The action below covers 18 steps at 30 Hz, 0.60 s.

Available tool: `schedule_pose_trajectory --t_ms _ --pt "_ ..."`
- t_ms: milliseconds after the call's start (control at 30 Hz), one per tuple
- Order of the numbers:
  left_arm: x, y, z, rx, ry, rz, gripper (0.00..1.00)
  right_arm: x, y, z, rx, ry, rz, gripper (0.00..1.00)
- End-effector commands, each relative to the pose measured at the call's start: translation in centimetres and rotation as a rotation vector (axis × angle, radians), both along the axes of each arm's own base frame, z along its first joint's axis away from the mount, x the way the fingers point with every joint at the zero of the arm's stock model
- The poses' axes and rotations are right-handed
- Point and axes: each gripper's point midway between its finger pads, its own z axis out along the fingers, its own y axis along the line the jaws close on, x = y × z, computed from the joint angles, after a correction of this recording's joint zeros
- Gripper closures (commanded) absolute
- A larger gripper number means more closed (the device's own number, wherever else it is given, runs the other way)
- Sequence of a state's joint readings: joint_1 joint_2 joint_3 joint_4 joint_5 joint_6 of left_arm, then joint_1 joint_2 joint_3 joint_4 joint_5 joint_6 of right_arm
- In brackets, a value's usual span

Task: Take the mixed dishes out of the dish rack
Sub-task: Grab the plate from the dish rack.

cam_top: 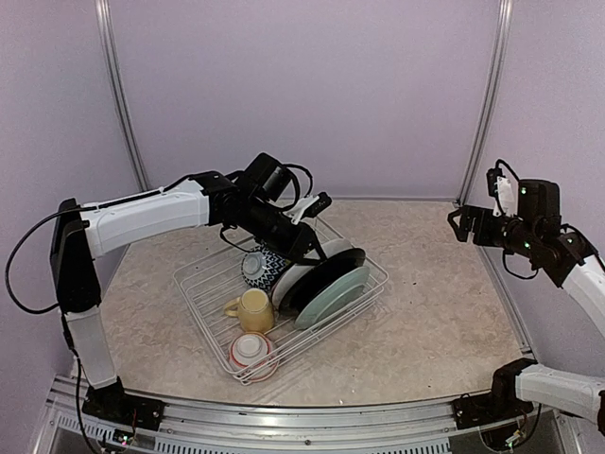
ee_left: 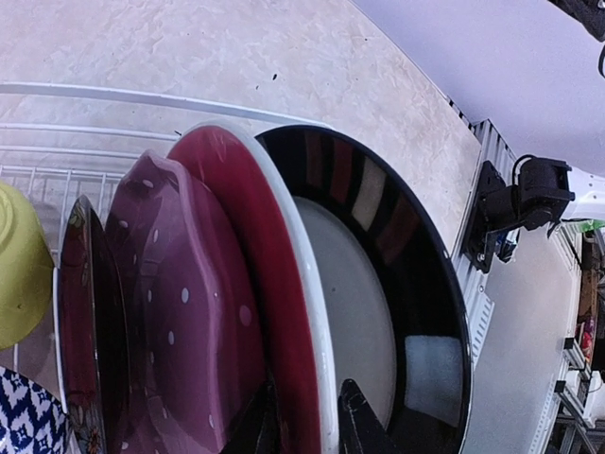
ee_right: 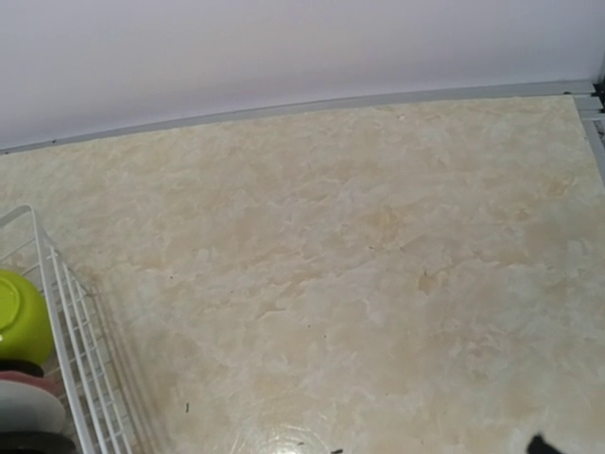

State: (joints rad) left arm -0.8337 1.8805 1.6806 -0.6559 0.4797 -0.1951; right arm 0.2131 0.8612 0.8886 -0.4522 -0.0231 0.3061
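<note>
Inspected the dish rack (cam_top: pixel 203 293) mid-table; found it loaded with the mixed dishes, plates on edge between the tines, bowls and a pale yellow mug (cam_top: pixel 253 310) toward the near end. Noted the left gripper (ee_left: pixel 307 424) low over the plate row, straddling the white rim of the dark red plate (ee_left: pixel 248 236), one finger to each side, part open and closing; not yet clamped on that rim. Recorded the pink dotted plate (ee_left: pixel 180 312) close against one side and the black plate (ee_left: pixel 421 284) just beside the other, leaving little clearance. Located the right gripper (cam_top: pixel 463 225) high over bare table, well apart from the rack; it is fully open. Assessed the plate as rigid glazed ceramic, fairly heavy, slick and easily chipped; advise holding at the top rim, squarely across the thickness; advise lifting straight up clear of the tines before swinging aside, avoiding any knock against neighbours.
</note>
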Motion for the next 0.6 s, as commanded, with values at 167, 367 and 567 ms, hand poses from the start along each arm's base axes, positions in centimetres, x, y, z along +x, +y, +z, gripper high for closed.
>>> schedule_pose_trajectory --t_ms 167,367,567 --pt "0.1 0.7 -1.5 0.084 -0.015 -0.001 0.89 0.0 -0.1 0.9 0.036 -0.039 -0.010 0.00" --pt "-0.2 0.8 -0.1 0.069 -0.034 -0.016 0.96 0.6 0.6 2.0 0.070 -0.060 0.015 0.00" --pt "-0.8 0.8 1.6 0.042 -0.026 -0.039 1.00 0.8 0.6 2.6 0.084 -0.075 0.013 0.00"
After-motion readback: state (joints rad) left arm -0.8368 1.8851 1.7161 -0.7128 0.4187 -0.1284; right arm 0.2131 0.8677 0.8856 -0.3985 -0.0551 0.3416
